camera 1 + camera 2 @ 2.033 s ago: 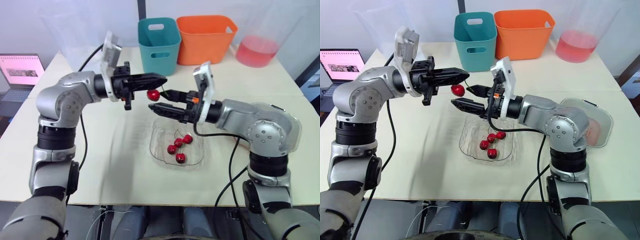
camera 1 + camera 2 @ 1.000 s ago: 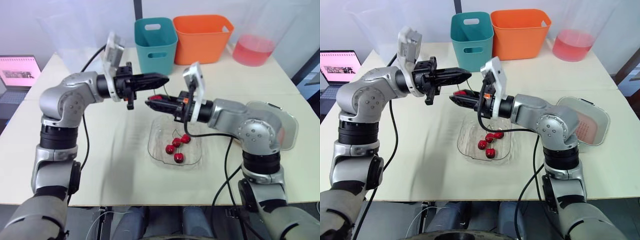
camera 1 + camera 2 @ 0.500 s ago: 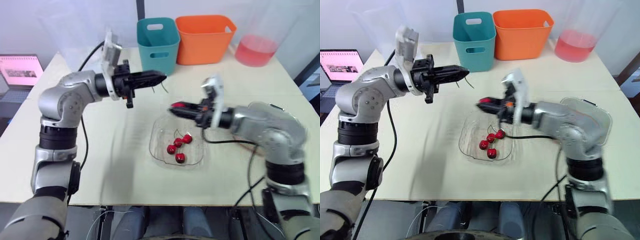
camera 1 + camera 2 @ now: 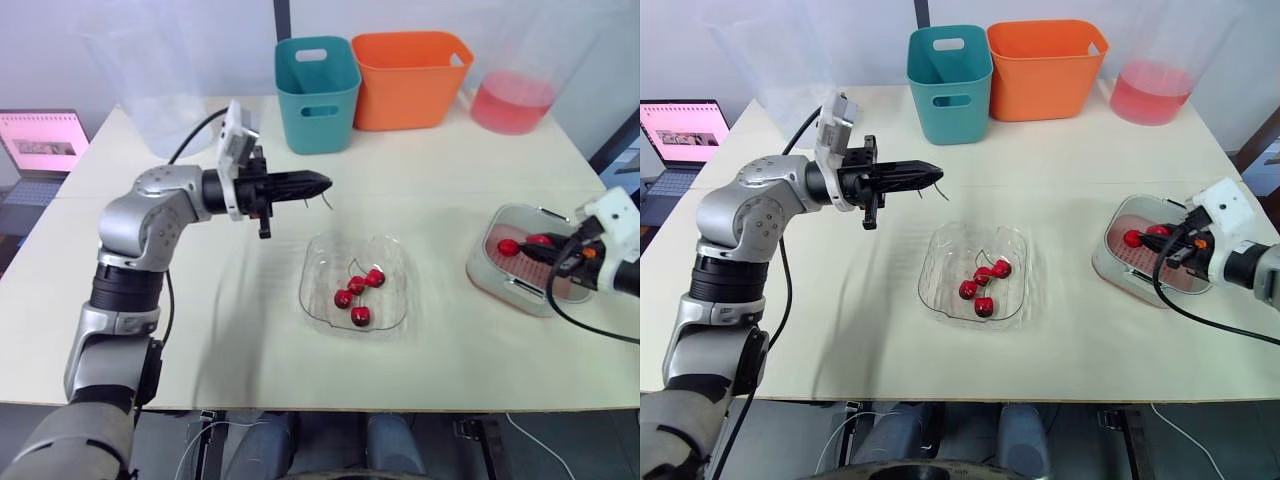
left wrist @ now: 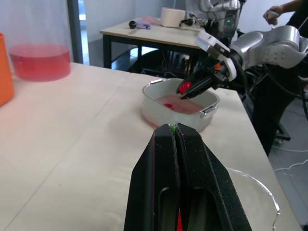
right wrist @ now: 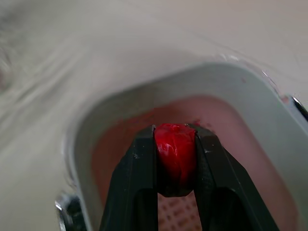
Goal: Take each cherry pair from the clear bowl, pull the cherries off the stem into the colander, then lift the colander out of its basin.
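Over the colander point(image 6: 226, 139), right claw point(image 6: 174, 131) clamps a cherry point(image 6: 175, 153); left claw point(image 5: 173, 130) pinches the stem point(image 4: 940, 189).

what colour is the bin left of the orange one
Teal. The bin shows best in the left eye view.

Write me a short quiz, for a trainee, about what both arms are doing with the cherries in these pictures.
1. True or false: the right fingers hold a cherry above the colander.
2. How many cherries lie in the clear bowl? A two, B four, C six.
3. Fill in: the left fingers are shut on a bare ____.
Key: 1 true; 2 B; 3 stem.
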Available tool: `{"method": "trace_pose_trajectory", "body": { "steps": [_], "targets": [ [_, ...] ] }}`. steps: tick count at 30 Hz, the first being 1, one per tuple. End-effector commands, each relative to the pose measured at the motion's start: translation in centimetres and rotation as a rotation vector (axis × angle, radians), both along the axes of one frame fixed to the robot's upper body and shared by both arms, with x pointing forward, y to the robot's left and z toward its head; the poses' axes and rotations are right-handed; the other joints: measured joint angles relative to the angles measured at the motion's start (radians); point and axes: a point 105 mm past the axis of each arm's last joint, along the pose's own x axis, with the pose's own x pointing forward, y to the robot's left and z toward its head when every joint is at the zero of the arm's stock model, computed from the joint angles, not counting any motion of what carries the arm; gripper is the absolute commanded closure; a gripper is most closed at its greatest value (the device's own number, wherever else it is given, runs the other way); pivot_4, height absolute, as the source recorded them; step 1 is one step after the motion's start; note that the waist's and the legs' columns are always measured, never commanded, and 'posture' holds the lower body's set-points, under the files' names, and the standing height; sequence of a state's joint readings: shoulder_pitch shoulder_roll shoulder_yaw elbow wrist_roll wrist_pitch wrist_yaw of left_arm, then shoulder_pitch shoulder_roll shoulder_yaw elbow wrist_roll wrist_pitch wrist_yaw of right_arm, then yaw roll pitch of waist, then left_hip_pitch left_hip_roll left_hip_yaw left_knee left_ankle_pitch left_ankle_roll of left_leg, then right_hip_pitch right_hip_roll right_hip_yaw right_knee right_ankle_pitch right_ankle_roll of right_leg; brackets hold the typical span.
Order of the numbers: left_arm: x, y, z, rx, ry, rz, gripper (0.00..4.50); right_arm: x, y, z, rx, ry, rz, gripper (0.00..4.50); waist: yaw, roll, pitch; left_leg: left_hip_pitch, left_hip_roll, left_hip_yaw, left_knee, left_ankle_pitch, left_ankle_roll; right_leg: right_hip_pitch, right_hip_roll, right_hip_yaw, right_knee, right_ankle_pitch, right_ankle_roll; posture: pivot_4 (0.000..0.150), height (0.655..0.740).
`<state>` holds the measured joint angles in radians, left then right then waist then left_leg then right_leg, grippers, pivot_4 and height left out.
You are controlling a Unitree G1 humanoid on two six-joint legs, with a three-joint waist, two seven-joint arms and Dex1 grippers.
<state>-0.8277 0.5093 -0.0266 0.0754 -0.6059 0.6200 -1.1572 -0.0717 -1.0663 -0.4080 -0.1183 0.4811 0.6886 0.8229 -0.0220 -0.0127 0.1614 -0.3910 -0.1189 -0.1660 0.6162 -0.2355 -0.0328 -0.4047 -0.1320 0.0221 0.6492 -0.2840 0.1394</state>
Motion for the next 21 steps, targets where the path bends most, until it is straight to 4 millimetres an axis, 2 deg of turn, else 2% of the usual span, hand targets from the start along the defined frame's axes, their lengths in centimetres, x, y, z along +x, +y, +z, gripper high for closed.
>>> {"method": "trace_pose_trajectory", "body": {
  "steps": [1, 3, 5, 8, 11, 13, 15, 17, 20, 21],
  "targets": [
    [-0.3, 0.0, 0.9, -0.001, -0.051, -0.013, 4.5, 0.0, -0.6, 1.0, -0.019, -0.066, -0.017, 3.43, 0.003, 0.0, 0.0, 0.0, 0.0, 0.0, 0.0, 0.0, 0.0, 0.0, 0.0, 0.0, 0.0, 0.0, 0.0, 0.15, 0.74],
    [-0.3, 0.0, 0.9, 0.002, -0.051, -0.013, 4.5, 0.0, -0.7, 0.9, -0.02, -0.062, -0.022, 2.65, 0.007, 0.0, 0.0, 0.0, 0.0, 0.0, 0.0, 0.0, -0.001, 0.001, 0.0, 0.0, 0.0, 0.0, 0.0, 0.15, 0.74],
    [-0.3, 0.0, 0.8, 0.005, -0.051, -0.012, 4.5, -0.1, -0.9, 1.0, -0.024, -0.059, -0.028, 1.61, 0.009, 0.0, 0.0, 0.0, -0.001, 0.0, 0.001, 0.0, -0.001, 0.001, 0.0, 0.0, 0.0, 0.0, 0.0, 0.15, 0.74],
    [-0.2, 0.6, 1.0, 0.01, -0.057, 0.011, 4.5, 0.2, -0.9, 2.3, -0.023, -0.089, -0.024, 0.1, 0.009, 0.0, 0.0, 0.0, -0.001, -0.001, 0.001, 0.0, -0.001, 0.001, -0.001, 0.0, -0.001, 0.0, 0.0, 0.15, 0.74],
    [0.2, 1.5, 1.1, 0.016, -0.06, 0.056, 4.5, 0.8, 0.0, 4.4, 0.003, -0.155, 0.007, 0.1, 0.001, 0.0, 0.0, 0.0, 0.0, -0.001, 0.001, 0.001, -0.001, 0.0, 0.0, 0.0, 0.0, 0.0, 0.0, 0.15, 0.74],
    [0.4, 2.2, 1.4, -0.002, -0.052, 0.101, 4.5, 1.2, 2.0, 6.0, 0.066, -0.193, 0.071, 0.1, 0.0, 0.0, 0.0, 0.0, 0.001, -0.001, 0.0, 0.001, -0.001, 0.001, 0.0, 0.0, -0.001, 0.0, 0.0, 0.15, 0.74],
    [0.7, 4.1, 1.3, -0.016, -0.018, 0.193, 4.5, 1.2, 7.1, 7.7, 0.166, -0.215, 0.257, 0.1, -0.006, 0.001, 0.0, 0.0, 0.002, -0.001, 0.0, 0.0, -0.001, 0.0, 0.001, 0.0, -0.001, 0.0, 0.0, 0.15, 0.74],
    [0.8, 5.7, 0.8, -0.015, 0.019, 0.27, 4.5, 0.8, 11.1, 8.5, 0.226, -0.21, 0.403, 0.1, -0.016, 0.0, 0.0, 0.001, 0.004, -0.001, -0.001, 0.0, -0.001, 0.0, 0.003, 0.001, -0.001, 0.0, 0.0, 0.15, 0.74],
    [0.6, 9.1, -1.0, -0.032, 0.151, 0.408, 4.5, -0.3, 17.7, 8.9, 0.282, -0.184, 0.636, 0.1, -0.025, 0.0, 0.0, 0.0, 0.007, -0.002, -0.001, 0.0, -0.001, 0.0, 0.005, 0.0, -0.002, 0.0, -0.001, 0.15, 0.74],
    [0.5, 10.0, -1.6, -0.036, 0.189, 0.437, 4.5, -0.6, 19.3, 8.9, 0.284, -0.175, 0.688, 0.1, -0.025, 0.0, 0.0, 0.0, 0.008, -0.002, -0.002, 0.0, -0.001, -0.001, 0.006, 0.001, -0.001, 0.001, -0.001, 0.15, 0.74]
  ]
}}
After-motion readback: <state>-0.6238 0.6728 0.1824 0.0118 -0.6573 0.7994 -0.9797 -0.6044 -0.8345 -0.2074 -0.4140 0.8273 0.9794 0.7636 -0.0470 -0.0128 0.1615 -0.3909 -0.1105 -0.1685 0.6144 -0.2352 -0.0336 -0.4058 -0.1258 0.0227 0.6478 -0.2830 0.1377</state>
